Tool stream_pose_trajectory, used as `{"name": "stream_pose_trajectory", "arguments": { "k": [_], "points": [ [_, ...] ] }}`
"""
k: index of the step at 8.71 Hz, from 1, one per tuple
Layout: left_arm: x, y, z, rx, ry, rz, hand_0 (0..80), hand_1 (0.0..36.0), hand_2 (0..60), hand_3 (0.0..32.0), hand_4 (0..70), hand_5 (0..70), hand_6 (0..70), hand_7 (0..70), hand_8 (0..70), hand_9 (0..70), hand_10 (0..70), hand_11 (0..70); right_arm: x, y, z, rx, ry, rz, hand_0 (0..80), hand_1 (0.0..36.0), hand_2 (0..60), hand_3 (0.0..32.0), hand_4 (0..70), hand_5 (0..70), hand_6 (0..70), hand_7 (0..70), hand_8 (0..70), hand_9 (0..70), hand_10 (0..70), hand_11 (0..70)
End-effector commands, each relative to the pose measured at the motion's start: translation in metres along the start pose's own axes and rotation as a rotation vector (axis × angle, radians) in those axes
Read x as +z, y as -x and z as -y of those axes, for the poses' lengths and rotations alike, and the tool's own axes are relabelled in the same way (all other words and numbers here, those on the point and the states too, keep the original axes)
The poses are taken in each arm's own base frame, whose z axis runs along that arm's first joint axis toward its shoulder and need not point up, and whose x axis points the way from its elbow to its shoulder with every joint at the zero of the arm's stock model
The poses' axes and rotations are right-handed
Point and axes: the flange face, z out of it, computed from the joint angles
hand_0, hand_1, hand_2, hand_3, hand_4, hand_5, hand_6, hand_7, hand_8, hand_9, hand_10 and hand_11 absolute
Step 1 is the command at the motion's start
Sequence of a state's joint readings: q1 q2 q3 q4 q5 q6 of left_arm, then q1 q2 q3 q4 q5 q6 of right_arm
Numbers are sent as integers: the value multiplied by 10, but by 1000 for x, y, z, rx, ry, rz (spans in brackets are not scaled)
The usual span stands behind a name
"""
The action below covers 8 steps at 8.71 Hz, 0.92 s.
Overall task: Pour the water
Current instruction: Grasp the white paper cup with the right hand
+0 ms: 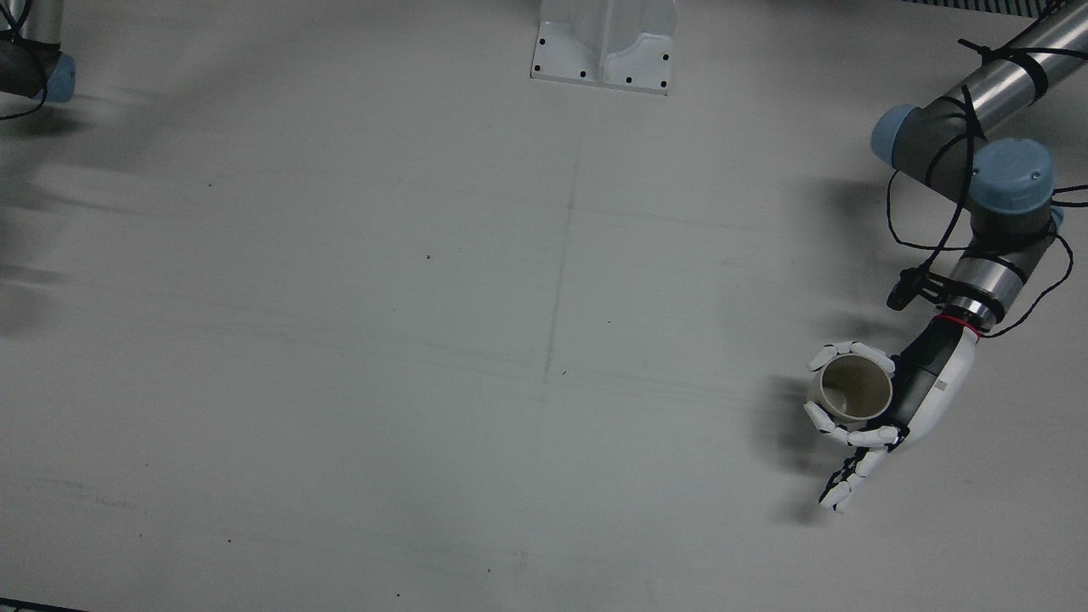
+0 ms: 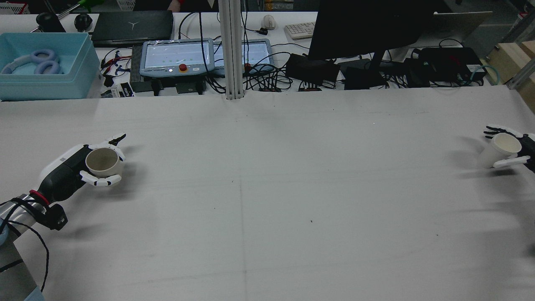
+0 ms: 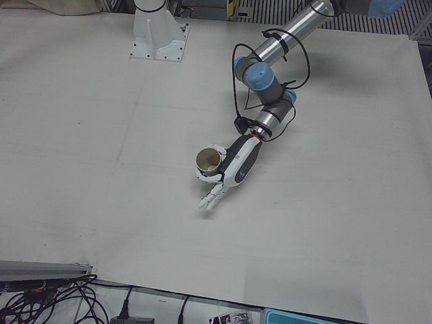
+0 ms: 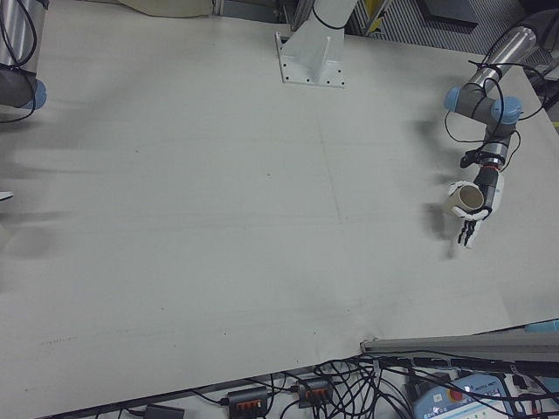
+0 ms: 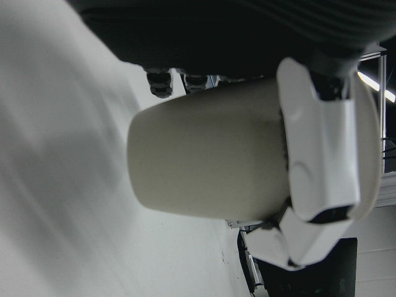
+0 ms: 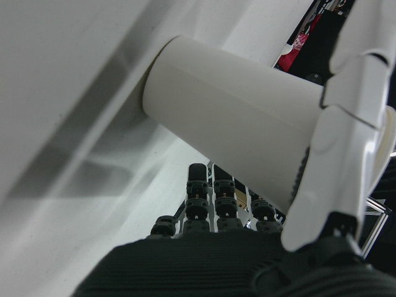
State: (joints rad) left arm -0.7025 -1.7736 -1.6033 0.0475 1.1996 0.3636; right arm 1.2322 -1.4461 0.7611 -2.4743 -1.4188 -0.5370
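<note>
- My left hand (image 2: 71, 171) is wrapped around a beige paper cup (image 2: 102, 162), upright with its mouth open to the top, at the left side of the bench as the rear view shows it.
- My right hand (image 2: 520, 148) grips a white paper cup (image 2: 499, 149), upright, at the far right edge of that view.
- The two cups are well apart.
- The bench (image 2: 267, 188) is a pale grey surface; past its far edge stand a black monitor (image 2: 368, 25), tangled cables and a light blue plastic box (image 2: 46, 79).
</note>
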Motion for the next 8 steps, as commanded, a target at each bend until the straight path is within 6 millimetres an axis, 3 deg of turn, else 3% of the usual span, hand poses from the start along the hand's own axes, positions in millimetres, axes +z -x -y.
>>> {"name": "stream_pose_trajectory", "arguments": {
  "k": [1, 2, 3, 4, 5, 6, 7, 8],
  "points": [
    [-8, 0, 9, 0, 1, 0, 597, 312, 600, 0, 700, 700, 49, 103, 29, 23, 43, 77, -5, 1, 3, 9, -10, 6, 773, 244, 212, 0, 528, 552, 594, 597, 633, 700, 516, 700],
    [-11, 0, 11, 0, 1, 0, 599, 312, 600, 0, 700, 700, 49, 103, 29, 22, 42, 76, -7, 1, 5, 8, -13, 6, 800, 277, 439, 0, 671, 700, 700, 700, 700, 700, 700, 700],
    [-12, -1, 13, -1, -1, -1, 599, 311, 600, 0, 700, 700, 48, 103, 29, 23, 42, 77, -10, 1, 7, 10, -19, 6, 800, 295, 592, 0, 700, 700, 700, 700, 700, 700, 700, 700],
    [-12, -2, 10, -3, 3, -3, 599, 312, 600, 0, 700, 700, 48, 102, 29, 23, 42, 77, -10, 3, 7, 33, -16, 11, 753, 293, 600, 0, 677, 700, 700, 700, 700, 700, 700, 700],
    [-11, -3, 8, -4, 6, -2, 602, 314, 600, 0, 700, 700, 49, 104, 29, 23, 41, 76, -9, 7, 6, 76, -15, 19, 766, 292, 574, 0, 654, 700, 700, 691, 700, 700, 700, 700],
    [-11, -3, 5, -4, 7, -1, 609, 320, 600, 0, 700, 700, 52, 108, 29, 22, 39, 73, -10, 8, 6, 108, -16, 19, 800, 306, 443, 0, 567, 697, 700, 658, 700, 700, 687, 700],
    [-10, -2, 1, -5, 10, 0, 613, 322, 600, 0, 700, 700, 54, 110, 29, 23, 38, 71, -6, 12, -2, 114, 0, 25, 800, 322, 403, 0, 545, 695, 697, 659, 700, 700, 644, 700],
    [-8, -3, -7, -6, 14, 3, 616, 326, 600, 0, 700, 700, 55, 111, 30, 23, 36, 69, -15, 22, -16, 118, 34, 43, 800, 323, 398, 0, 544, 696, 697, 659, 700, 700, 640, 700]
  ]
}}
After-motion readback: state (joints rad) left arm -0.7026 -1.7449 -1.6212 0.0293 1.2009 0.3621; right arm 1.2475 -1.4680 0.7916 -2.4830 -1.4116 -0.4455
